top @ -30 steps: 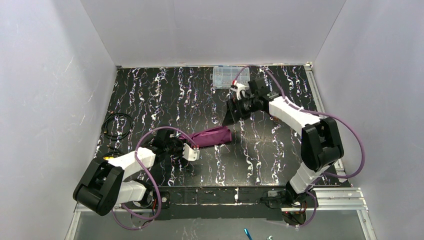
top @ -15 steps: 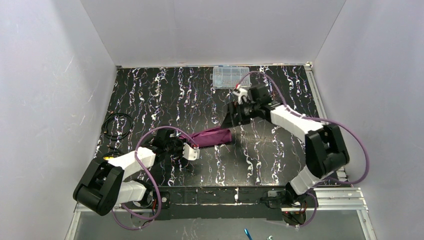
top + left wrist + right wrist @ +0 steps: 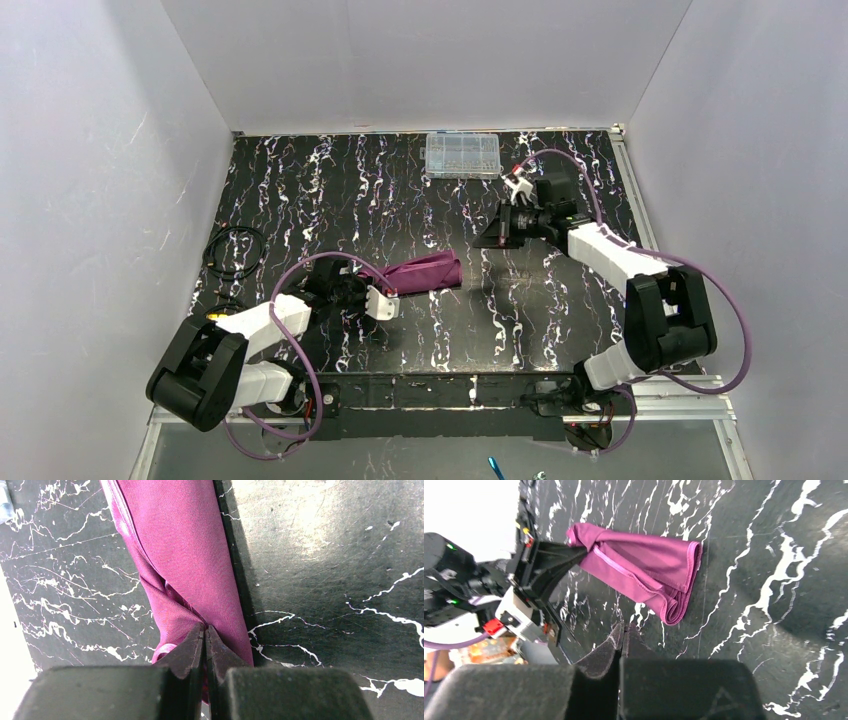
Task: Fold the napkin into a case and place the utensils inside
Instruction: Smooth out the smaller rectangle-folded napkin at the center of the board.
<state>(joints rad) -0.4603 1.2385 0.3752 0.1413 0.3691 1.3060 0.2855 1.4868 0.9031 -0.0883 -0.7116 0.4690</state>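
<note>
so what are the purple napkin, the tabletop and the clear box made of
Napkin: thin cloth with a slight sheen; fine weave, soft folds and a stitched hem show. Tabletop: hard, glossy black with white marble veining, perhaps printed laminate; it catches glare. Box: clear, likely rigid plastic; dividers show through.

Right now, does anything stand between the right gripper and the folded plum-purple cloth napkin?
Nothing visible: only bare black marbled table separates the right gripper and the plum-purple cloth napkin, whose other end the left gripper pinches.
</note>
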